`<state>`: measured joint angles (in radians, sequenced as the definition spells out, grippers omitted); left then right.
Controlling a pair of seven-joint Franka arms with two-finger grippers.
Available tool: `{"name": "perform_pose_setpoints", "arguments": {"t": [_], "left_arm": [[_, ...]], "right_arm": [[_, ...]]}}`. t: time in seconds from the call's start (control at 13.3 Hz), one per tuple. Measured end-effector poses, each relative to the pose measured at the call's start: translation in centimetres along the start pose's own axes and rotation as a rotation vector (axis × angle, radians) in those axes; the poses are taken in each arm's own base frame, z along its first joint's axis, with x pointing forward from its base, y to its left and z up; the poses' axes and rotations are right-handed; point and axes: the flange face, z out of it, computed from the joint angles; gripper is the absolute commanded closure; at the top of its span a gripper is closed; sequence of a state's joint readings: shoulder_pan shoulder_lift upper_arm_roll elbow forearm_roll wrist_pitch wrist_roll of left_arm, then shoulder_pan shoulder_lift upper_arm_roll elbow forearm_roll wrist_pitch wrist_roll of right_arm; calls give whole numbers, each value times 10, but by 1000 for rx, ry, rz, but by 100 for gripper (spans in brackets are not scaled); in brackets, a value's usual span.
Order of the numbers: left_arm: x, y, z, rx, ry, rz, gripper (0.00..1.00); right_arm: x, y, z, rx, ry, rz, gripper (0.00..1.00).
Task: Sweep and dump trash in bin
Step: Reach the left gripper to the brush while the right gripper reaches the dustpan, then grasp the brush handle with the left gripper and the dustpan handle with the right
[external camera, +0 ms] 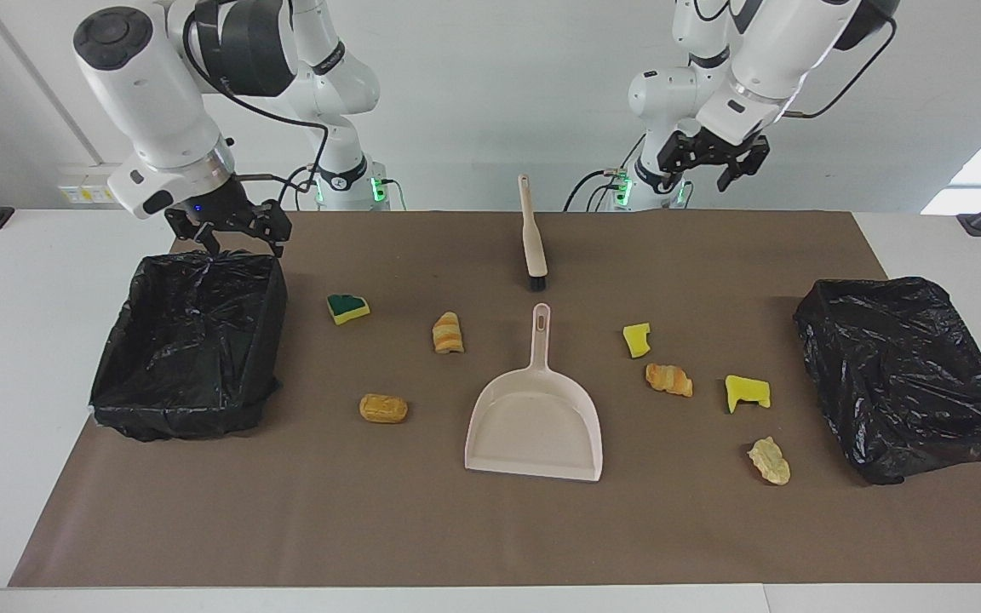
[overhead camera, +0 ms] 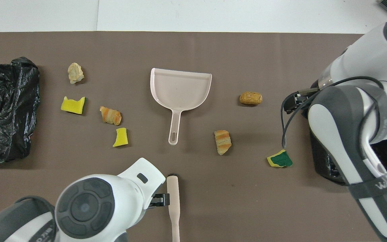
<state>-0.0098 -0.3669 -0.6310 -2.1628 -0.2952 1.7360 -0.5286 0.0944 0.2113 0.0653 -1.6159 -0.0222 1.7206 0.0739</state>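
Overhead view: left gripper (external camera: 715,160), fingers spread, hangs above the brush (external camera: 531,228); a skewed grab could tip it. Right gripper (external camera: 231,227), fingers spread, hovers over the bin (external camera: 188,340); scraps (external camera: 448,332) may scatter past the dustpan (external camera: 536,417).

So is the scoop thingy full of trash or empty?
Empty. The dustpan lies flat on the mat with nothing inside, and the seven scraps, like the green-topped sponge, sit scattered around it.

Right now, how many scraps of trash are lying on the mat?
7. Three toward the right arm's end: green-topped sponge, striped bread lump, brown lump. Four toward the left arm's end: yellow sponge, bread lump, notched sponge, pale lump.
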Motion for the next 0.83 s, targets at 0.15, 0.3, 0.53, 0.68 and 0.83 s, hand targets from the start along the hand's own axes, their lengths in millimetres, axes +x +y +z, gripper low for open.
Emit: {"name": "perform_pose_setpoints", "arguments": {"t": [0.15, 0.3, 0.53, 0.68, 0.83], "left_arm": [[-22, 29, 41, 25, 17, -21, 0], [-51, 55, 90, 24, 28, -43, 0], [-82, 71, 136, 35, 55, -60, 0], [-94, 74, 144, 51, 50, -45, 0], [-101, 73, 153, 69, 42, -39, 0]], "right_arm": [[11, -33, 13, 3, 34, 24, 0], [18, -61, 27, 5, 48, 47, 0], [24, -81, 41, 9, 62, 35, 0], [25, -82, 46, 8, 59, 36, 0], [25, -81, 46, 8, 59, 38, 0]]}}
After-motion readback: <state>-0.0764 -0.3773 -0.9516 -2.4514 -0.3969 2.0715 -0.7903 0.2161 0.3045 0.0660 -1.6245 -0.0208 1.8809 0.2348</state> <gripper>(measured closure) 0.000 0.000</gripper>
